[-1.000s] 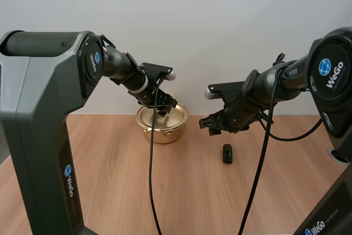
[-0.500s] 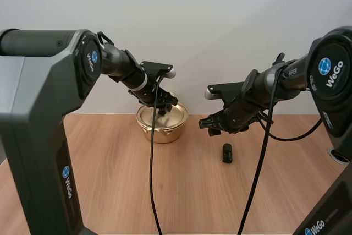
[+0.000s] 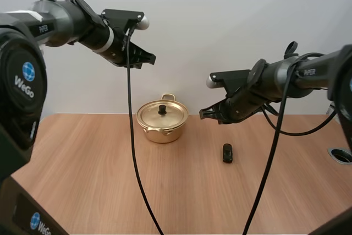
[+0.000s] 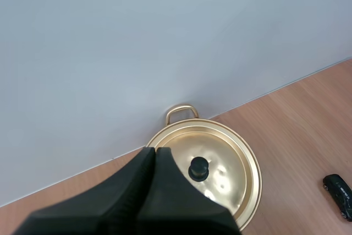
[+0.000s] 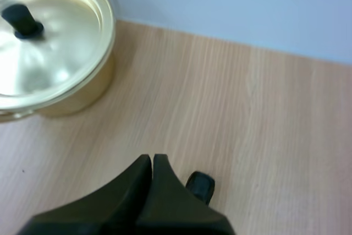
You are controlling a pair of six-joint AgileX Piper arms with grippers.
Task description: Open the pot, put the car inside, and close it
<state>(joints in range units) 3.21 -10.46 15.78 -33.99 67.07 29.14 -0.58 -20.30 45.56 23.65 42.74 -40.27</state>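
My left gripper (image 3: 148,59), fingers pressed together, empty, is hanging at 11 o'clock above the round, shiny gold pot (image 3: 162,127), its black-knobbed lid (image 3: 163,115) seated. My right gripper (image 3: 204,114), also closed, is hovering at 11 o'clock of the glossy black car (image 3: 227,153), which is lying on the wood-grain table (image 3: 110,180) at the pot's 4 o'clock. My left arm's label (image 3: 25,81) is reading "WeGo".

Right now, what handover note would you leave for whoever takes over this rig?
Left gripper: shut on nothing, high above the pot.
Right gripper: shut on nothing, hovering above the table close to the car.
Lid is on the pot. The car lies on the table to the pot's right, apart from it.
Done: nothing yet.
Left: lift the lid, put the car in, close the pot.
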